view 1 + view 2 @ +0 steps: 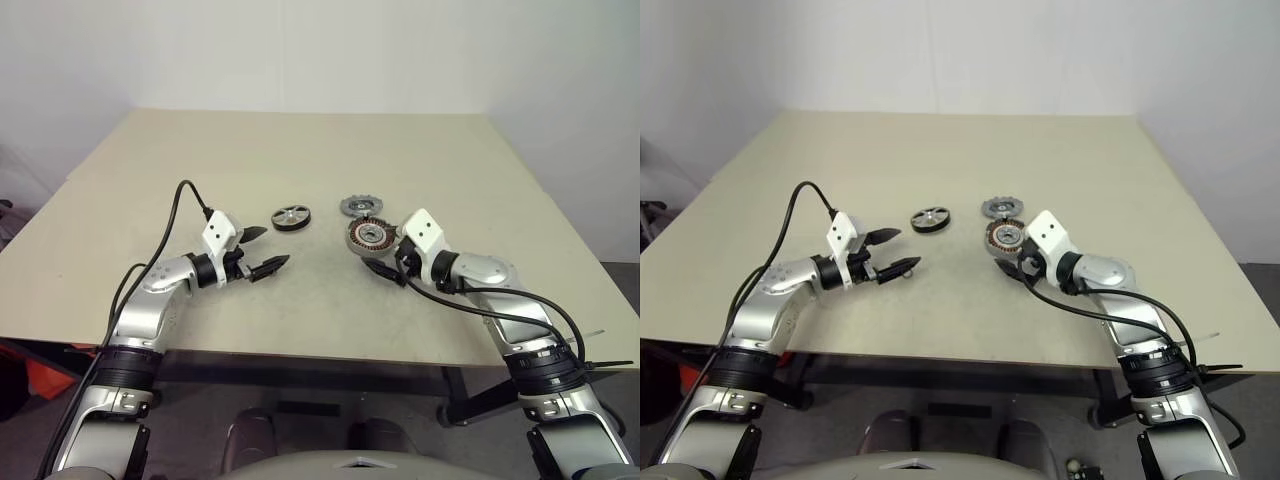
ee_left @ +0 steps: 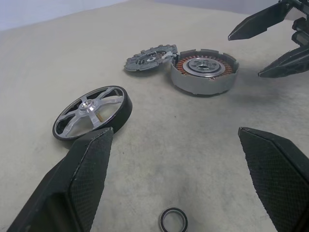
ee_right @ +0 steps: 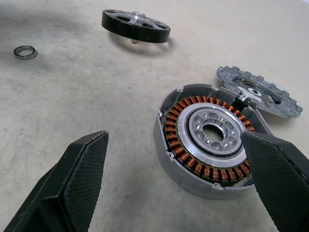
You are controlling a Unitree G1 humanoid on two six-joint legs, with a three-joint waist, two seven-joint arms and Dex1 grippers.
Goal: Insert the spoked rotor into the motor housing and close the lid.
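**Rotor not yet picked up; both grippers empty**

The rotor (image 1: 291, 216) was found resting tilted on the table (image 1: 300, 150), spoked face up, just beyond the left gripper (image 1: 262, 251) and well apart from the housing (image 1: 368, 235). The housing was sitting open side up, with its copper windings and pale hub exposed and nothing seated inside. The lid (image 1: 356, 206) was lying just behind the housing, its notched edge close against or touching the rim; contact could not be settled. A small dark ring (image 2: 174, 220) was noted on the table near the left gripper.

The left jaws were seen spread wide, holding nothing, with the rotor ahead and to one side. The right gripper (image 3: 183, 183) was likewise spread wide and empty, one finger alongside the housing.

Judged step: approach to the rotor, insertion not begun. The next move was judged to call for the left gripper to be brought over the rotor and closed across its dark rim, with the rotor kept level for lowering onto the hub. The lid was left for afterwards.
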